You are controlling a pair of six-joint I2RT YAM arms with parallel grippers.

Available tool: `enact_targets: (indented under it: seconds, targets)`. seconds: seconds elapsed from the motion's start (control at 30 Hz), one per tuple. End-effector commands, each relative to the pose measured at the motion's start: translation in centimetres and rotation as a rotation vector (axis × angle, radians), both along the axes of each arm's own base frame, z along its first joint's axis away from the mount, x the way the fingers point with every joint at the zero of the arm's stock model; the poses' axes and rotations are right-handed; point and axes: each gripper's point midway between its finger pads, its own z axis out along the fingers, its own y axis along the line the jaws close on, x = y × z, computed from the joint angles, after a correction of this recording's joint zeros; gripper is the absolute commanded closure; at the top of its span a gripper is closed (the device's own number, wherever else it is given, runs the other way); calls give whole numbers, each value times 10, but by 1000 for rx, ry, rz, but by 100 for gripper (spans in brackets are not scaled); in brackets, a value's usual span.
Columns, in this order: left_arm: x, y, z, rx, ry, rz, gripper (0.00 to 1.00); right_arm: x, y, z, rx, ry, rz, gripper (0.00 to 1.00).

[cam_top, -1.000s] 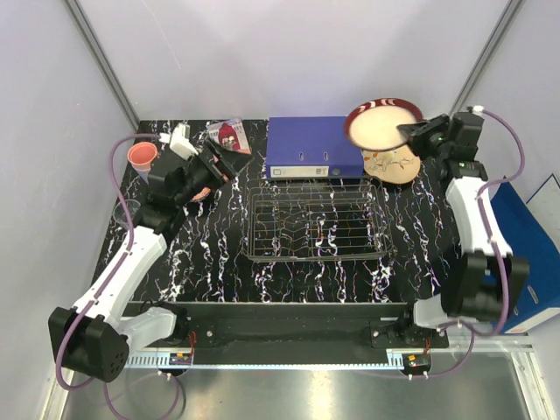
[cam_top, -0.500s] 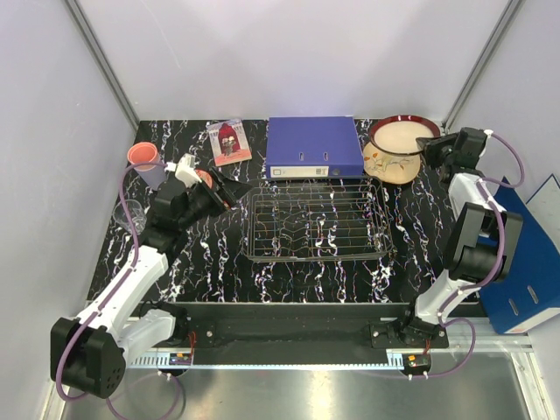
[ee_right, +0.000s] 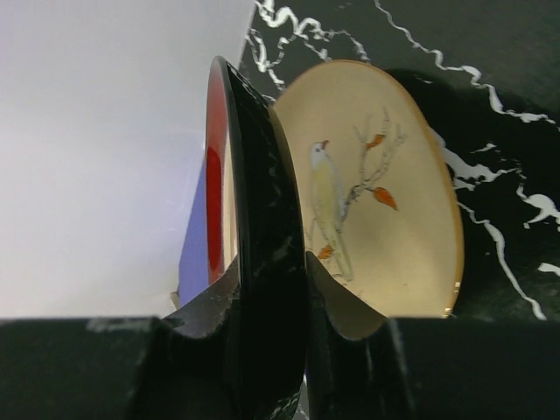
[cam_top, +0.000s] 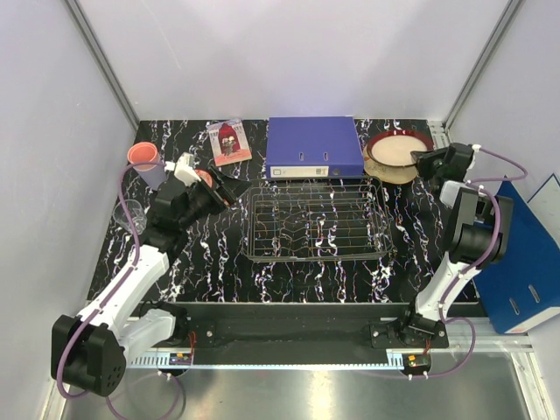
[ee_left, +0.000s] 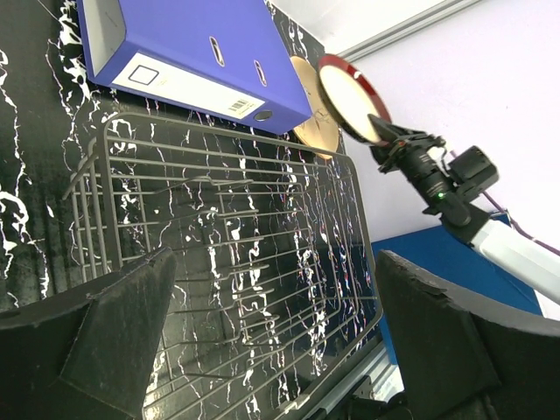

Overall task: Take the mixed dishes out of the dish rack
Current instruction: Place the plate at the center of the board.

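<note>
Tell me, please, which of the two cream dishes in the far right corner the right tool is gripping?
The red-rimmed cream bowl, pinched at its rim by the right tool; the bird-painted cream plate is not between its fingers.

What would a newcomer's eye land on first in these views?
The red-rimmed bowl at the far right corner, gripped at its rim by the right gripper, jaws shut on it, over the bird-painted plate. Next comes the dish rack at the table's centre, with no dishes in it, and the bright blue binder lying just behind it.
</note>
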Motion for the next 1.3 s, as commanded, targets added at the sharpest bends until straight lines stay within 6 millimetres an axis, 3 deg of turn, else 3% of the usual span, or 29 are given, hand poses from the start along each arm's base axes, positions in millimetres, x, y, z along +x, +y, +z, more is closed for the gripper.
enact_targets:
  seconds: [0.0, 0.43, 0.87, 1.0, 1.1, 1.13, 1.27]
  targets:
    - [6, -3, 5, -35, -36, -1, 1, 18, 4, 46, -10, -202, 35, 100]
    - [6, -6, 0, -37, -23, -4, 2, 26, 17, -1, 30, -114, 94, 100]
    - [7, -9, -9, -36, 7, -15, 2, 35, 20, -17, 21, -29, 120, 100]
    - [7, -10, -12, -33, 19, -17, 2, 34, 18, -19, 18, -13, 117, 71]
    - [6, -10, -14, -31, 27, -17, 2, 33, 17, -17, 15, -8, 111, 57]
    - [6, -9, -14, -31, 27, -17, 2, 32, 17, -17, 13, 0, 108, 48]
    - [7, -10, -16, -29, 42, -16, 2, 28, 13, -16, -2, 36, 89, 36]
